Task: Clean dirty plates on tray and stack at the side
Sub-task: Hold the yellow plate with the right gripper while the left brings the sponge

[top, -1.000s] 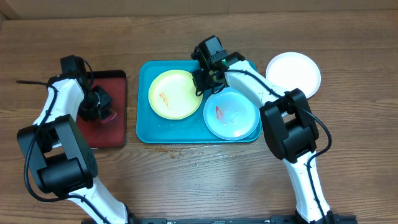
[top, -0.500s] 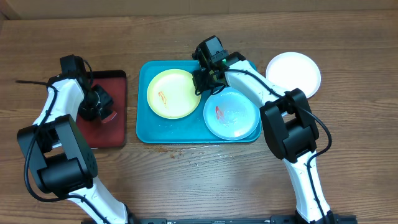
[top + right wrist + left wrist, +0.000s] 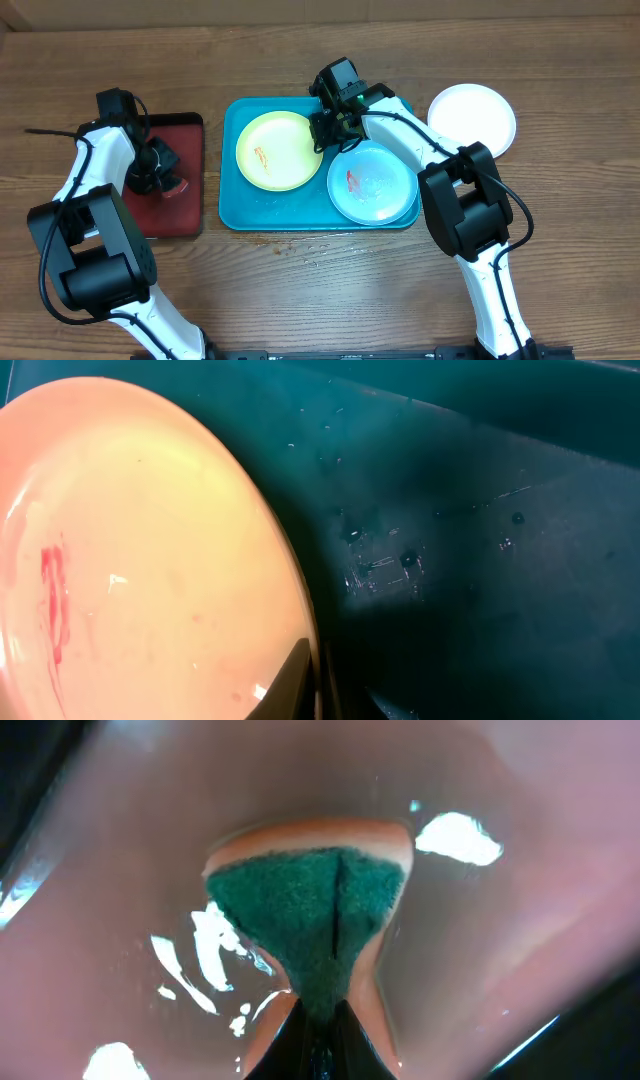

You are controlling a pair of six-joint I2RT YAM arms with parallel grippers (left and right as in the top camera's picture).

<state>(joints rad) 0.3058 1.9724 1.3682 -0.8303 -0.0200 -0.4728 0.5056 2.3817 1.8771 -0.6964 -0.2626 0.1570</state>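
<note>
Left gripper (image 3: 320,1025) closed on sponge (image 3: 310,910), right gripper (image 3: 318,672) closed on yellow plate (image 3: 150,550).

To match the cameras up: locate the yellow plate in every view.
Overhead: yellow plate in the left half of the tray, with the right tool at its right rim.
Left wrist: not in it; only a sponge on a red tray.
Right wrist: fills the left side, its rim in the tool's tips.
Shared landmark: the plate's red smear.
</note>
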